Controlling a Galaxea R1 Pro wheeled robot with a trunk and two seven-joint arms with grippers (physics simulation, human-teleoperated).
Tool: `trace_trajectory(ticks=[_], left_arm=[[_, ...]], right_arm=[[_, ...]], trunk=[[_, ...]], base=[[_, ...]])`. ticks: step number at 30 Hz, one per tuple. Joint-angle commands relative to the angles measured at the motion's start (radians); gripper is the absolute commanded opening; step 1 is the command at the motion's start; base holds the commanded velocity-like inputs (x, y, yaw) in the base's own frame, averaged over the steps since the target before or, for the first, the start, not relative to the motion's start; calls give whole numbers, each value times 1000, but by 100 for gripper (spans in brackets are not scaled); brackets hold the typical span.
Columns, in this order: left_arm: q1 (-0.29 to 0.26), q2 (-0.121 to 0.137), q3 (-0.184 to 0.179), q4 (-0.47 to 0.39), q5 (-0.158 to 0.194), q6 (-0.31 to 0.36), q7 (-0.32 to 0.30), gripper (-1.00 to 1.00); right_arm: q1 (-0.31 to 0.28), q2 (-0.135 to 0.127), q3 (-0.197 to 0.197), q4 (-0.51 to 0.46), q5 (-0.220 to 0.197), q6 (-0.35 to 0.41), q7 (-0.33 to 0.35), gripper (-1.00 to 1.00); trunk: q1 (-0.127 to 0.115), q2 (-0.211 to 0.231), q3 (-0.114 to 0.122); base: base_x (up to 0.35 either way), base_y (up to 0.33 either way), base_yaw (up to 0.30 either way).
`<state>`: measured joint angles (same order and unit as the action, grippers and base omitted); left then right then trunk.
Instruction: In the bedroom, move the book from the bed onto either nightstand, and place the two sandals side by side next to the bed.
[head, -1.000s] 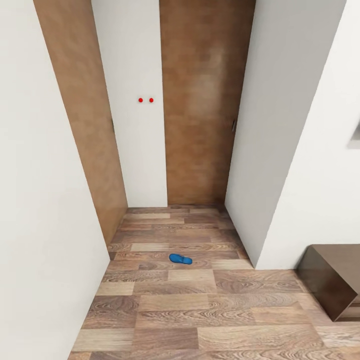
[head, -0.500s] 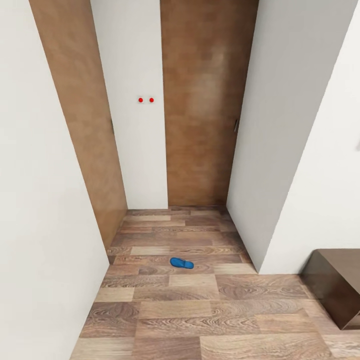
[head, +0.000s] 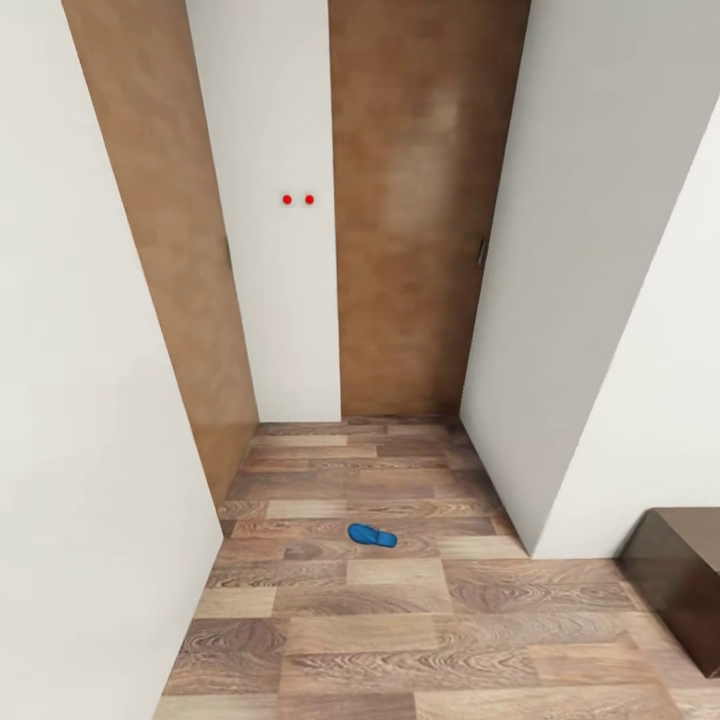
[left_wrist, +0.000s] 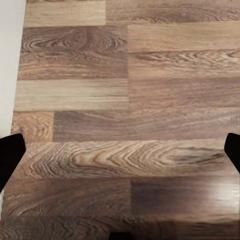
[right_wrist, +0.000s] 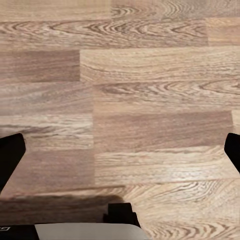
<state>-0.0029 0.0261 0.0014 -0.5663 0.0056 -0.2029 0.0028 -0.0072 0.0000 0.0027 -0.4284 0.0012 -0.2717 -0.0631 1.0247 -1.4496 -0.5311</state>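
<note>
Both arms hang with their cameras looking down at the wood-plank floor (head: 420, 620). The left gripper (left_wrist: 120, 150) has its dark fingers spread wide apart, nothing between them; the right gripper (right_wrist: 120, 150) is likewise wide open and empty. One blue sandal (head: 372, 536) lies flat on the floor ahead, its long axis running left to right, slightly angled nearer at the right end. It sits in a narrow passage between white walls (head: 90, 420), before a tan door (head: 410, 220). A dark cabinet (head: 685, 580) stands near right.
</note>
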Motion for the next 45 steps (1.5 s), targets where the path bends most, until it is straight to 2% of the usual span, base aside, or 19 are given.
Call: trace_trajectory(ticks=[1,12,33,45], left_arm=[[0,0,0,0,1,-3,0,100],[0,0,0,0,1,-3,0,100],[0,0,0,0,1,-3,0,100],[0,0,0,0,1,-3,0,100]], right_arm=[[0,0,0,0,0,-3,-3,100],[0,0,2,0,0,-3,-3,100],[0,0,1,0,0,-3,-3,100],[0,0,0,0,-1,-3,-3,100]], trunk=[[0,0,-1],[0,0,-1],[0,0,-1],[0,0,-1]], base=[[168,216,0],[127,53,0],[309,0,0],[55,0,0]])
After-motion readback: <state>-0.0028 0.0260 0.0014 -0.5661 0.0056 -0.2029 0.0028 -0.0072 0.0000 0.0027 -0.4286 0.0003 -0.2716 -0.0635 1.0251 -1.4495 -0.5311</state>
